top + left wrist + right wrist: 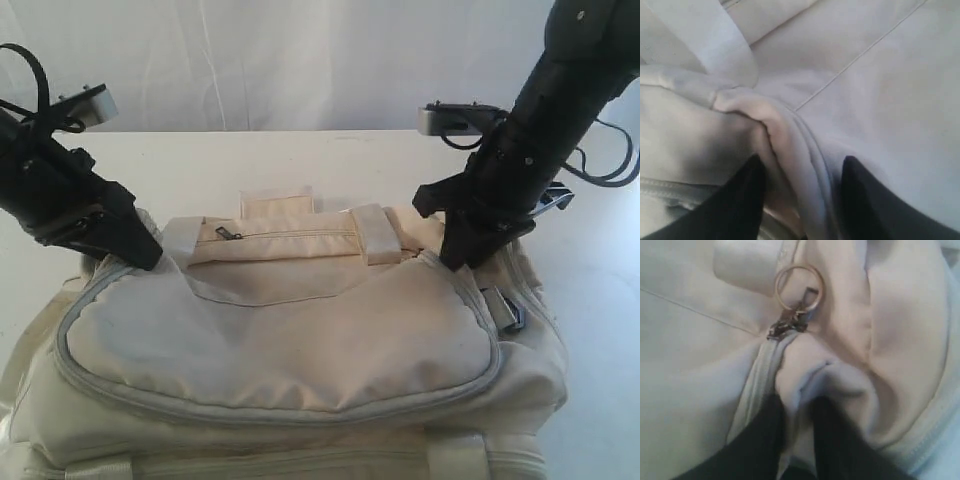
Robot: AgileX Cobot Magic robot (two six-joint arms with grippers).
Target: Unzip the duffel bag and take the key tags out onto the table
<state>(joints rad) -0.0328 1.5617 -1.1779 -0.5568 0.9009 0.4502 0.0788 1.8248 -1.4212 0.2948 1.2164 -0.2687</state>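
White smooth table (pixel 300 160) carries the duffel bag (pixel 280 340): soft cream fabric, slack and creased, its curved grey-piped flap lying closed and its lower part cut off by the frame edge. At the bag's left top corner the left gripper (pixel 140 255) is closing on a rounded fold, and at the right corner the right gripper (pixel 462 255) pinches puckered cloth beside the grey zip tape, black tips partly sunk in fabric. Just beyond the right fingers (pixel 832 440) sits a small dark metal zip pull (pixel 787 325) with a thin round ring (pixel 780 277), blurred.

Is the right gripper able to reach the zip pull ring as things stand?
Probably yes: the zip pull ring lies uncovered just ahead of the right gripper, but its fingers pinch a fold of the duffel bag.
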